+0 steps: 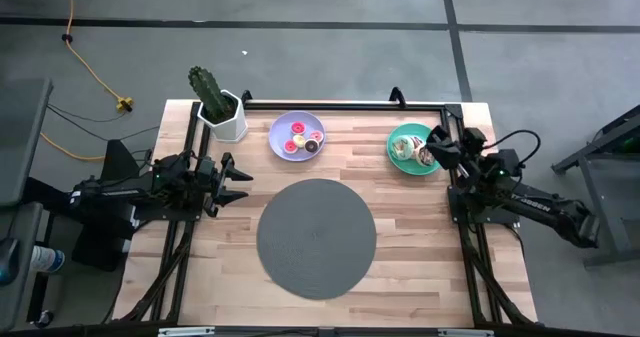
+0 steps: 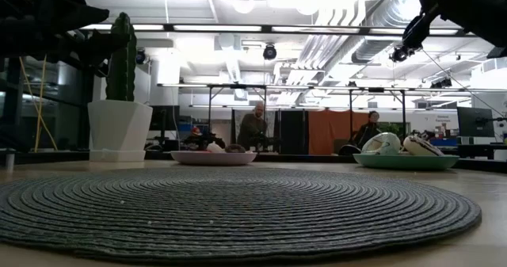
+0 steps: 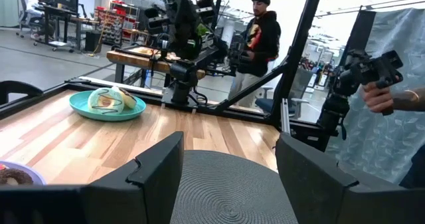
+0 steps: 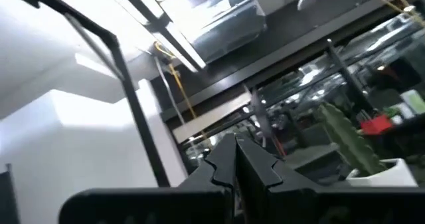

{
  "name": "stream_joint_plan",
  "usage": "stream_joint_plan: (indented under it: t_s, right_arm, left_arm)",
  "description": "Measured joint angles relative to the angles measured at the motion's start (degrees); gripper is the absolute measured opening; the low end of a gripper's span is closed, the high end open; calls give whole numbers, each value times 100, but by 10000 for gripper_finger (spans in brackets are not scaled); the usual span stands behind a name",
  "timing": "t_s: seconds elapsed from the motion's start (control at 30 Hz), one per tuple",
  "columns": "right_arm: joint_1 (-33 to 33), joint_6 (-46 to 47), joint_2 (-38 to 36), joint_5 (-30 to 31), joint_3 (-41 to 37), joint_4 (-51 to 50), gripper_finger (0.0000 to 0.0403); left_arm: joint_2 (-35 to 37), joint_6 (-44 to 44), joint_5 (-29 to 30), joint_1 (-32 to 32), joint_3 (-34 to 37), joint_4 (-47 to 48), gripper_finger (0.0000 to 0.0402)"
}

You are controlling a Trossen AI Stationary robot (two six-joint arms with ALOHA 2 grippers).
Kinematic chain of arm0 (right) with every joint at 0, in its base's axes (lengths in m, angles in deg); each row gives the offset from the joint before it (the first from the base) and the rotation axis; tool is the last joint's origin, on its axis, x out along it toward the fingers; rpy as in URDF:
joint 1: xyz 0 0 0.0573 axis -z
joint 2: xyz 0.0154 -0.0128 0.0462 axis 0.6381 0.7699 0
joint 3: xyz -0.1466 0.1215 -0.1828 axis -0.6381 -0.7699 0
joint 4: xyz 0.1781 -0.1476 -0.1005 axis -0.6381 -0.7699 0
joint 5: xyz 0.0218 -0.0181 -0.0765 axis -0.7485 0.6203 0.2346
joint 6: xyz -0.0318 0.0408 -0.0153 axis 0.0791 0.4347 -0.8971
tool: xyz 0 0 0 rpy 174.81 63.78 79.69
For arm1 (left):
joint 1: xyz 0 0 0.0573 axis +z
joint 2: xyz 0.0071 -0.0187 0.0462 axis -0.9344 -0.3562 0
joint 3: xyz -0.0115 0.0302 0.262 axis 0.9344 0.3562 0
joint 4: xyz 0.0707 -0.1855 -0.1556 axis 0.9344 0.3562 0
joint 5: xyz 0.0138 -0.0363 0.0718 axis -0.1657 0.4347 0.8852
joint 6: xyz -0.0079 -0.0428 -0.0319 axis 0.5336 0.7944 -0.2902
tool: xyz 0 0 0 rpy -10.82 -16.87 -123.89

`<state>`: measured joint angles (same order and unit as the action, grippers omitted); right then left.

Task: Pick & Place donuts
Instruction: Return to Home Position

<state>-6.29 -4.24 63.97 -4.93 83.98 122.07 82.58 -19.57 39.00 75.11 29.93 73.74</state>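
Planks of the table show around the grey mat, which lies bare in the centre. Beside the mat's edge hangs the left gripper, fingers spread and holding nothing, seemingly parked. The right gripper sits over the teal plate at the rim on its own arm's side, fingers pressed together, empty. Sorting looks finished: small donuts cluster on the lavender plate, larger donuts rest on the teal one, and none lie loose elsewhere.
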Motion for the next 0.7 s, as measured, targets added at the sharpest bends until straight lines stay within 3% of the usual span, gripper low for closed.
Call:
stream_joint_plan:
  t_s: [0.13,0.5,0.7]
  right_arm:
    - [-245,-54,-6,113,-239,547,0]
    - [-893,72,-69,-295,-237,382,0]
    - [-1502,-413,-212,85,-237,-541,0]
  left_arm:
    - [0,0,0,2,-1,1,230]
    - [0,0,0,1,-2,0,230]
    - [0,0,0,2,-2,0,230]
